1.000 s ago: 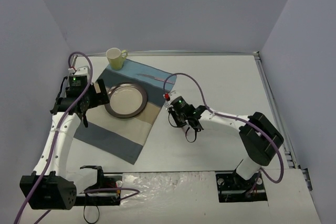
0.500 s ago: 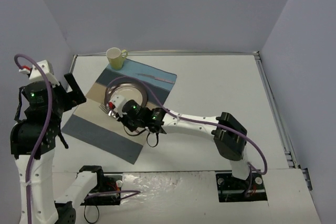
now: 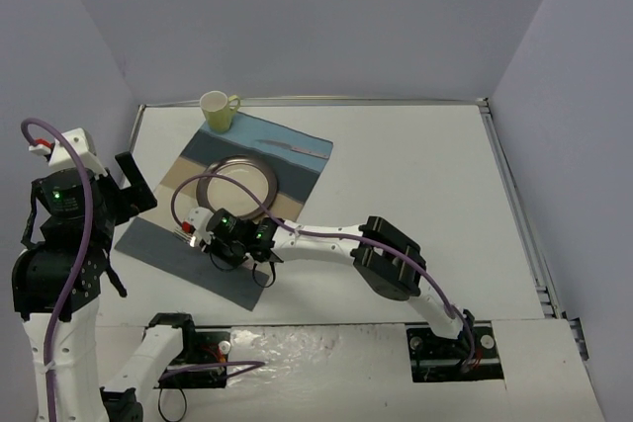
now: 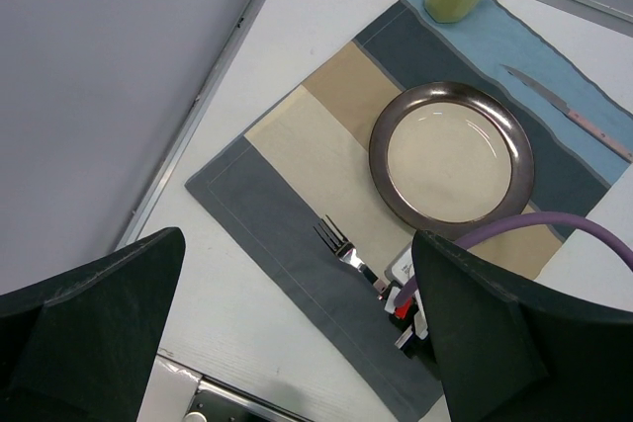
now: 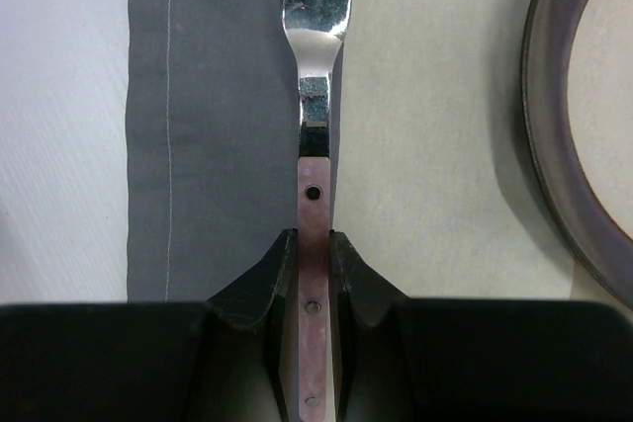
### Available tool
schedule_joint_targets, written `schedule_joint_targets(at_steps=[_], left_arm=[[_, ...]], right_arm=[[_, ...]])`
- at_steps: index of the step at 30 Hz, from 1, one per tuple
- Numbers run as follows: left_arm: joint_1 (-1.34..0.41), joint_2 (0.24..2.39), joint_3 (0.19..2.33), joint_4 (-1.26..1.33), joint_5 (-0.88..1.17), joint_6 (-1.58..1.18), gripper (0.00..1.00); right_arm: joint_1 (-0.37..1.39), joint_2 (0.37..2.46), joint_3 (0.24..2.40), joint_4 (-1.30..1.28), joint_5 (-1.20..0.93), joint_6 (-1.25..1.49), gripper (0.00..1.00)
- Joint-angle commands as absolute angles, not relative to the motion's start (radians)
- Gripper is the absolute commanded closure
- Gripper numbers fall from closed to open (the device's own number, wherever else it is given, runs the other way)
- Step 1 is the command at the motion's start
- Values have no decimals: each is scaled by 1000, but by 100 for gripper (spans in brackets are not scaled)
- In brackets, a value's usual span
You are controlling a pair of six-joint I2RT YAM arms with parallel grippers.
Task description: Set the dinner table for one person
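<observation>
My right gripper (image 3: 201, 229) is shut on the pink riveted handle of a steel fork (image 5: 315, 56). It reaches across to the near side of the dark-rimmed plate (image 3: 237, 185). The fork (image 4: 346, 249) is low over the placemat (image 4: 267, 205), tines toward its grey edge stripe; I cannot tell whether it touches the cloth. My left gripper (image 3: 127, 190) is open and empty, raised high at the left of the white dinner table (image 3: 415, 175). A yellow-green mug (image 3: 218, 109) stands at the placemat's far corner. A knife (image 3: 292, 146) lies on the placemat beyond the plate.
The right arm's purple cable (image 4: 554, 224) loops over the plate's near edge. Metal rails (image 3: 509, 185) edge the table, with grey walls close on three sides. The arm bases stand along the near edge.
My right arm has swept left with the fork, from right of the placemat to the near side of the plate. My left arm has lifted up and back from beside the plate.
</observation>
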State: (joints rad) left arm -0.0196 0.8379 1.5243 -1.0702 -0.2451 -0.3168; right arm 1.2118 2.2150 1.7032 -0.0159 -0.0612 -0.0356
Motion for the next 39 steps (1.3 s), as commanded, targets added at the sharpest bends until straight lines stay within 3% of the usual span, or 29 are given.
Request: schedule_joint_targets(at_steps=[1, 19, 25, 29, 33, 39], left_arm=[[-20, 848, 1524, -1038, -265, -299, 3], [-21, 845, 1514, -1028, -257, -301, 3], [-20, 845, 1516, -1029, -257, -301, 3], [-20, 845, 1526, -1031, -253, -301, 3], [-21, 845, 1536, -1031, -233, -299, 3], [-20, 826, 1538, -1027, -190, -285, 3]], right_arm=[[1218, 2221, 1736, 13, -76, -17, 100], [1224, 2284, 1740, -65, -62, 107, 97], [1226, 2245, 1735, -66, -43, 99, 79], [1226, 2155, 1716, -66, -14, 77, 52], [1225, 1991, 1670, -66, 57, 43, 36], [1187, 1696, 1508, -64, 244, 33, 26]])
